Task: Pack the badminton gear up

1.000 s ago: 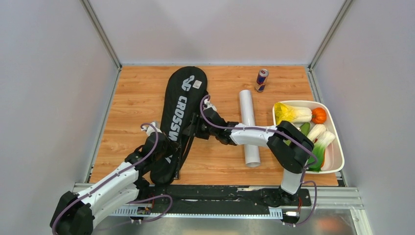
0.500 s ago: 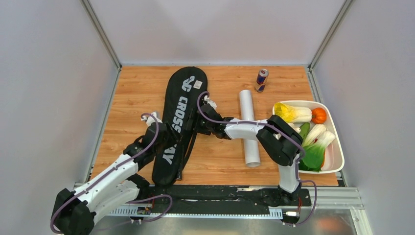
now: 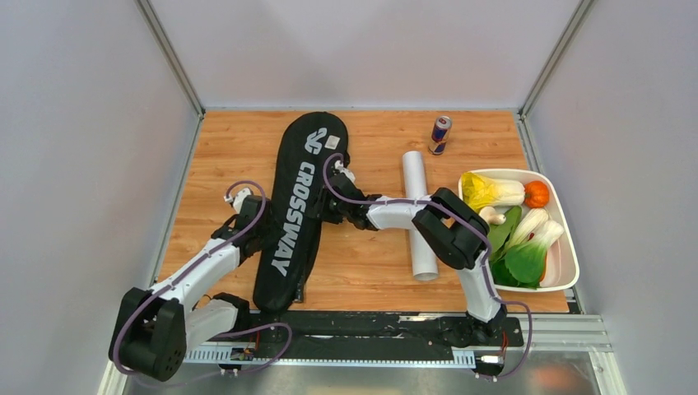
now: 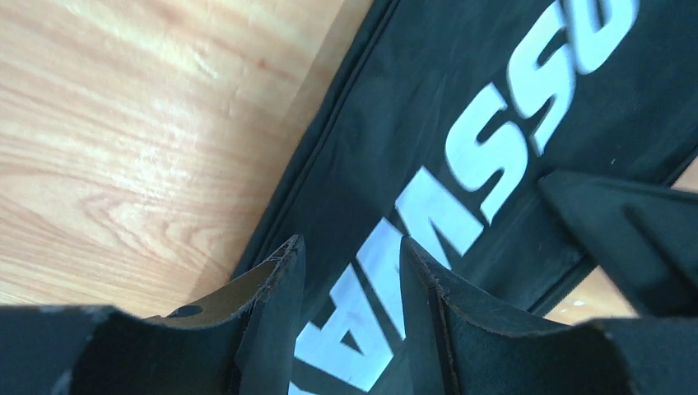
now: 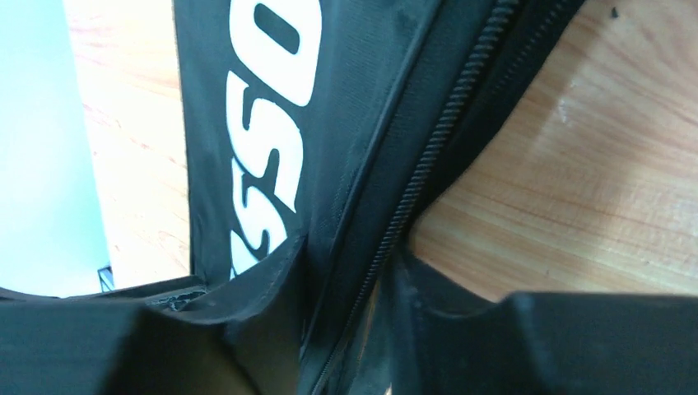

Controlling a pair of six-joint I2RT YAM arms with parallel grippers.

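left gripper (image 3: pixel 262 237) sits at the left edge of the racket bag (image 3: pixel 298 197), fingers (image 4: pixel 276 313) spread, with only the bag's white lettering showing in the gap just beyond the tips; can't tell whether the tips touch the fabric. right gripper (image 3: pixel 323 211) is opposite it on the bag's right edge, about mid-length, and its fingers (image 5: pixel 263 288) press in from both sides on the zipper seam (image 5: pixel 411 189), pinching that edge. The bag lies flat on the table (image 3: pixel 370 271) between the two grippers, wide end beyond them, narrow end back toward the arm bases. white tube (image 3: pixel 418 216) lies behind the right gripper, under that arm's forearm, apart from the bag. can (image 3: pixel 440 134) and tray (image 3: pixel 566 267) are further out on that side.
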